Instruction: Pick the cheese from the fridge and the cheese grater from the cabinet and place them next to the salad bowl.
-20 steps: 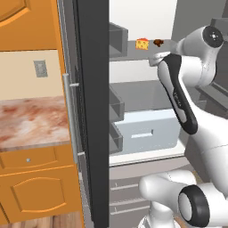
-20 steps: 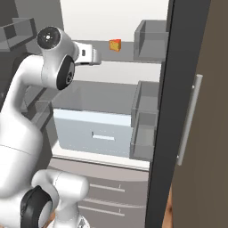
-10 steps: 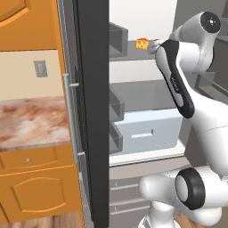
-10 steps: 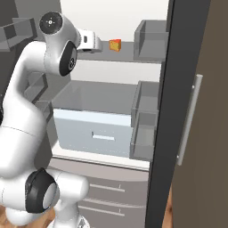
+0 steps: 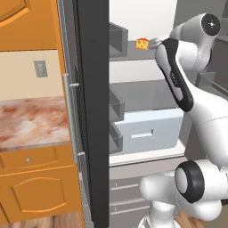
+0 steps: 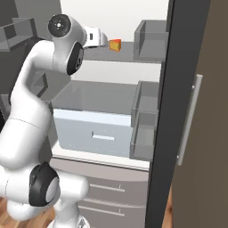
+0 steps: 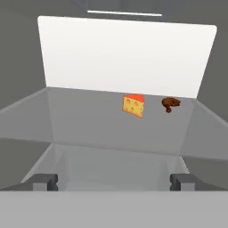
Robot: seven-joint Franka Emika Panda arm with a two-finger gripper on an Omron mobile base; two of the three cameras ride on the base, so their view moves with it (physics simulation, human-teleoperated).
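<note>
Yellow-orange cheese [image 7: 133, 105]: on far fridge [image 5: 93, 111] shelf, beside dark lump [image 7: 170, 103]. Fingers [image 7: 45, 181] wide, empty, short of it. Nothing yet fetched.

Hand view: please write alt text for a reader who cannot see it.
A small yellow-orange cheese wedge sits on a grey fridge shelf, with a dark brown lump just to its right. The gripper is open, fingers spread wide and short of the cheese.

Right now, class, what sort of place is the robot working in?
Most likely a home kitchen: an open tall grey fridge holding a small yellow-orange cheese wedge, beside orange wooden drawer cabinets under a marbled countertop.
</note>
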